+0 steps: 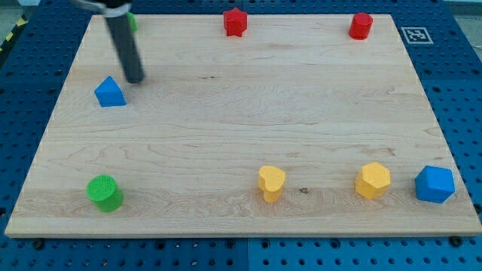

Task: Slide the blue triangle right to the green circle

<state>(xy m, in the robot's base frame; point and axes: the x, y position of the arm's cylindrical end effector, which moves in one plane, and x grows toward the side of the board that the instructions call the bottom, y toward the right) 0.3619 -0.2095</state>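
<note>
The blue triangle lies on the wooden board at the view's upper left. The green circle stands near the view's bottom left, well below the triangle. My tip is the lower end of a dark rod that comes down from the view's top left. The tip sits just to the upper right of the blue triangle, very close to it; I cannot tell whether they touch.
A green block shows partly behind the rod at the top left. A red star and a red cylinder stand along the top edge. A yellow heart, a yellow hexagon and a blue cube stand along the bottom.
</note>
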